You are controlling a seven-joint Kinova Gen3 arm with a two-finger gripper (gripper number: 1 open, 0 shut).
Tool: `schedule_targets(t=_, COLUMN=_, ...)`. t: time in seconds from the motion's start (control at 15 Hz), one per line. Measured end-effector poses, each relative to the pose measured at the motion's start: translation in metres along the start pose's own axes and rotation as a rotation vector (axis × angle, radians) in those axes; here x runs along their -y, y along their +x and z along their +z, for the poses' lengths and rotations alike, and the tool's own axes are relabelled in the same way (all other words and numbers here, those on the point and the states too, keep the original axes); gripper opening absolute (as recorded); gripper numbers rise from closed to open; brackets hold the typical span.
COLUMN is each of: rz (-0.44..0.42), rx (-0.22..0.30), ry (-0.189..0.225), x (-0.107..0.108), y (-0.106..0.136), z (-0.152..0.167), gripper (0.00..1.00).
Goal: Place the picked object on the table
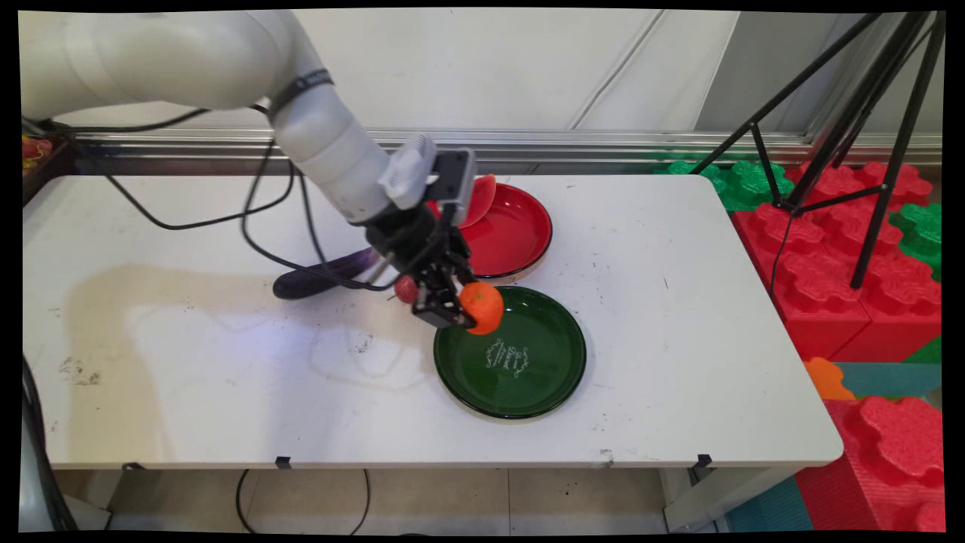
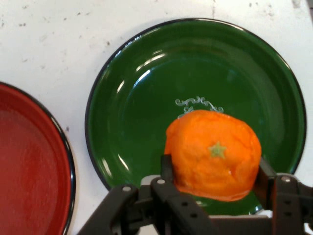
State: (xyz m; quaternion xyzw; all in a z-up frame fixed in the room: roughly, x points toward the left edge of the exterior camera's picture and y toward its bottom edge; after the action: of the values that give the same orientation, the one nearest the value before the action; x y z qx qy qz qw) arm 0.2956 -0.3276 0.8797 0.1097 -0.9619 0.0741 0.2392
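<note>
My gripper [image 1: 457, 307] [image 2: 213, 172] is shut on an orange [image 1: 482, 307] [image 2: 213, 154], holding it in the air. Below it lies a green plate [image 1: 520, 369] [image 2: 146, 98] with white lettering in its middle; the orange hangs over the plate's far-left rim in the main view. A small red strawberry [image 1: 405, 289] sits on the table just left of the gripper. A red plate [image 1: 513, 234] [image 2: 29, 166] stands behind the green one.
A dark purple eggplant [image 1: 320, 275] lies on the table left of the gripper, partly behind the arm's cables. A red piece [image 1: 482, 197] leans on the red plate's far rim. Red and green foam blocks [image 1: 829, 249] and a black tripod [image 1: 867, 151] stand off the table's right.
</note>
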Motion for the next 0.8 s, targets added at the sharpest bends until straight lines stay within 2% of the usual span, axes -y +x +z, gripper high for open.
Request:
schedule_targets(t=0.4, rz=0.025, rx=0.019, ry=0.008, x=-0.012, y=-0.030, z=-0.049, gripper=0.00)
schedule_targets(t=0.8, rz=0.066, rx=0.090, ry=0.002, x=-0.019, y=-0.068, z=-0.075, gripper=0.00)
